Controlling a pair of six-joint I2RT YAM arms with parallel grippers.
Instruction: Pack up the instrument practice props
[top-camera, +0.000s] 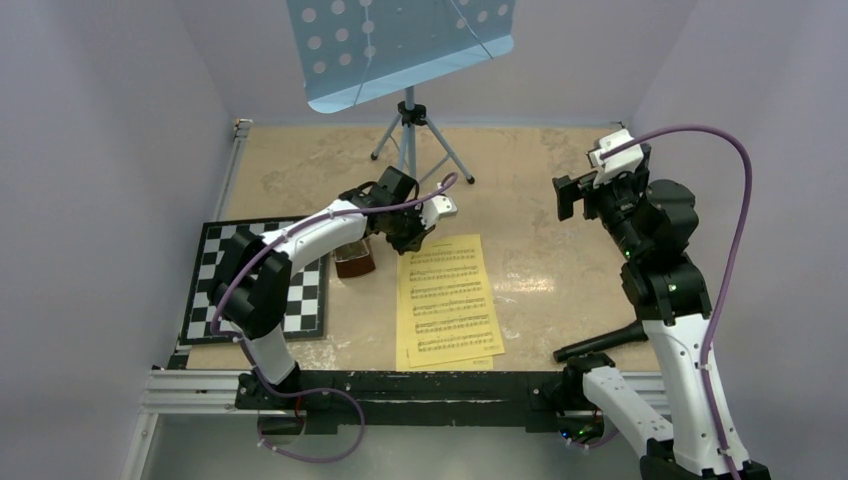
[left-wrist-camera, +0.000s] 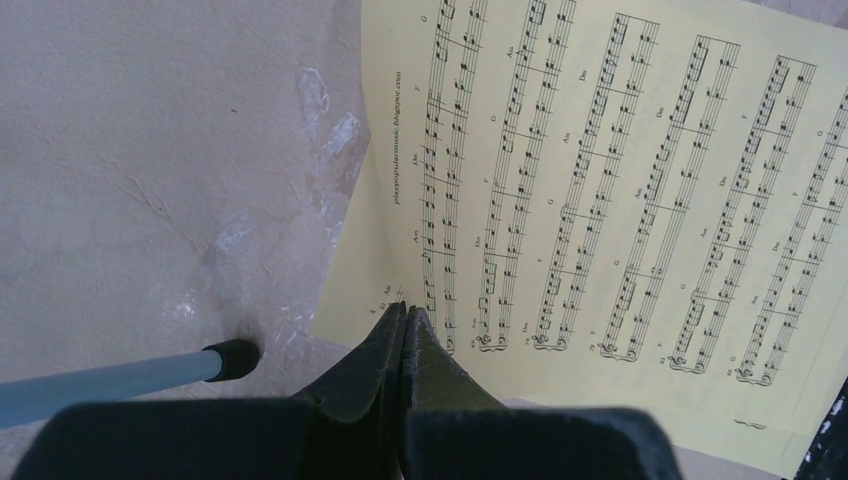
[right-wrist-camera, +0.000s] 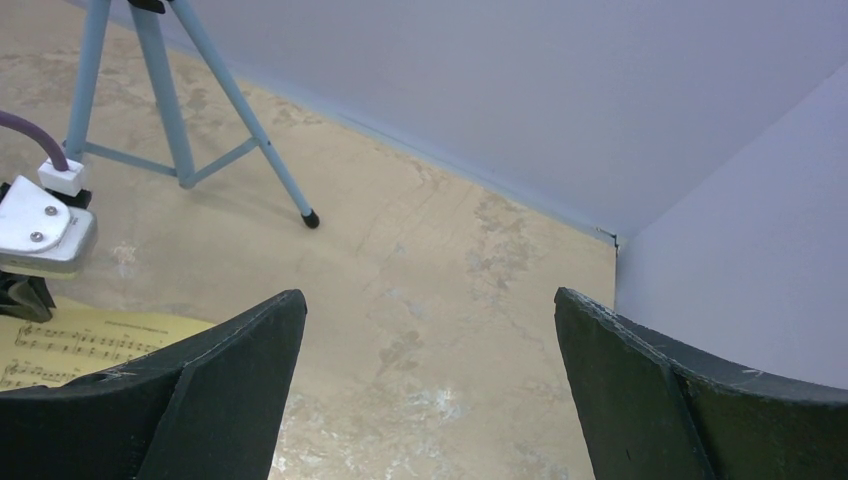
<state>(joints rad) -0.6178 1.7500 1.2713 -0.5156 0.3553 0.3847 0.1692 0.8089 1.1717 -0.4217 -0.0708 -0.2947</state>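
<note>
Yellow sheets printed with music staves lie flat on the table, one slightly offset under the other. My left gripper is shut, with its tips down at the far left corner of the sheets; I see nothing between the jaws. The small brown metronome stands just left of that gripper, partly hidden under the arm. The light-blue hole-punched music stand stands on its tripod at the back. My right gripper is raised at the right, open and empty.
A black-and-white chessboard lies at the left edge. One tripod leg tip rests close to the left gripper; the tripod legs also show in the right wrist view. Walls enclose the table on three sides.
</note>
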